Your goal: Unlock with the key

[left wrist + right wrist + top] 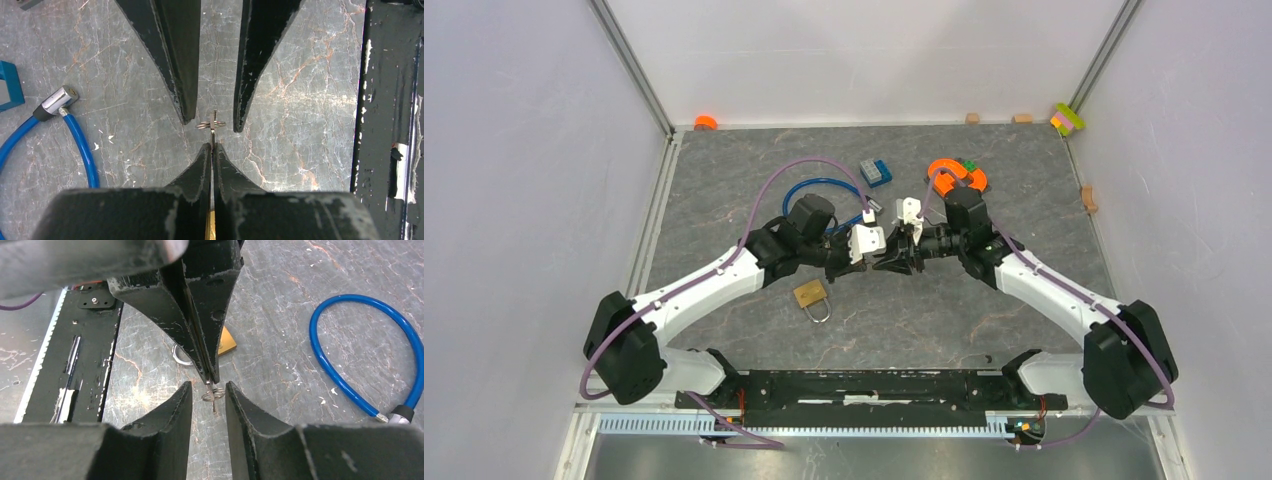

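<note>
**Left wrist view.** Nearest the lens, the left gripper [213, 148] was clenched on the key [214, 131]. The key stood edge-on, with a small wire ring [210, 125] on its projecting end. The right gripper [212, 123] faced it with its jaws parted. They straddled that end, and no contact could be made out. This arrangement suggests a hand-over, probably so that the key could be regripped for insertion. A blue cable lock [80, 145] lay to one side on the table [300, 100].

**Right wrist view.** The right gripper's own fingers filled the foreground and bracketed the ring. The left gripper's closed fingers came in from above, pinching the thin key between them. Behind them the brass padlock [227, 342] lay flat on the table, apart from the key and untouched. Unlocking was therefore judged not yet begun.

**Top external view.** Both arms reached inward from the base rail [874, 385] and met tip to tip over mid-table. The padlock lay on the base side of that meeting point, slightly towards the left arm, with its shackle pointing at the rail. The table was grey and stone-patterned, with rust-coloured veins and white flecks. White wall panels with aluminium corner posts enclosed it. A blue block [876, 171] and orange pieces [957, 176] lay farther back.
</note>
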Available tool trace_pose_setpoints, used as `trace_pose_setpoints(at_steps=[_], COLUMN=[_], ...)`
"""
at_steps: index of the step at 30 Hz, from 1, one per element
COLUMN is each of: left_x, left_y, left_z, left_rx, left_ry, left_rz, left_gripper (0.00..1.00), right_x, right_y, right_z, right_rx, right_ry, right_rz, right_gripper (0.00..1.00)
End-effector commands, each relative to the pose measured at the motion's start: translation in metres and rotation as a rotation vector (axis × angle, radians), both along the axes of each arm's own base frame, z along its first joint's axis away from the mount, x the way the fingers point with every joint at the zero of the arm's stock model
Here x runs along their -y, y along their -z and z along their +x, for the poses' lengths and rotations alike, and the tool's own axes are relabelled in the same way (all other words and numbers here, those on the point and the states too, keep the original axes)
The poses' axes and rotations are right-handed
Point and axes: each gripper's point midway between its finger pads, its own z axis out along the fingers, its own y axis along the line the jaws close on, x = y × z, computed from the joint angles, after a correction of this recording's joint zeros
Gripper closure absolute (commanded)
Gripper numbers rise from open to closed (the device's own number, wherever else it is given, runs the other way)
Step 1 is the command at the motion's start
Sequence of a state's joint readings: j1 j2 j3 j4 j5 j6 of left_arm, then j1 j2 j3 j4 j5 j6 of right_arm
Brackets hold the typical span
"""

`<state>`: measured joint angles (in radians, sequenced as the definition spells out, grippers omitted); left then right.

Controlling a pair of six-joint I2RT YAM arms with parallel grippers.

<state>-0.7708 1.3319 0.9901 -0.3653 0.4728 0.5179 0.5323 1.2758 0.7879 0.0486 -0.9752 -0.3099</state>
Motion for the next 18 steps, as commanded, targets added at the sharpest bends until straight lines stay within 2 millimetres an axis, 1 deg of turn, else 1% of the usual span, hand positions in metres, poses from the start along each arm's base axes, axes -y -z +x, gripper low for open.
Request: trace_pose_setpoints(at_steps=[1, 9, 14, 18], left_x=[0.0077, 0.0095, 0.0100, 0.0094], left_y=[-0.0280, -0.0253, -0.0229, -0.0203], left_z=[0.0003, -0.0002, -0.0013, -0.0022], left_rx=[0.060, 0.050, 0.047, 0.049], left_ry=[0.028, 0.032, 0.036, 0.042], left_rz=[-0.067, -0.067, -0.063, -0.057], left_gripper=[0.98, 0.98, 0.98, 0.98], right_x=[-0.0080, -0.0134, -0.0149, -0.0144], right_y=[-0.0106, -0.0047, -0.0063, -0.0111], right_z=[-0.0020, -0.0050, -0.0045, -0.0023], right_rx=[0.017, -0.004, 0.000, 0.019], right_ry=[-0.045, -0.064, -0.066, -0.063], right_rz=[0.037, 0.025, 0.025, 0.022], right_gripper=[0.66, 0.69, 0.71, 0.70])
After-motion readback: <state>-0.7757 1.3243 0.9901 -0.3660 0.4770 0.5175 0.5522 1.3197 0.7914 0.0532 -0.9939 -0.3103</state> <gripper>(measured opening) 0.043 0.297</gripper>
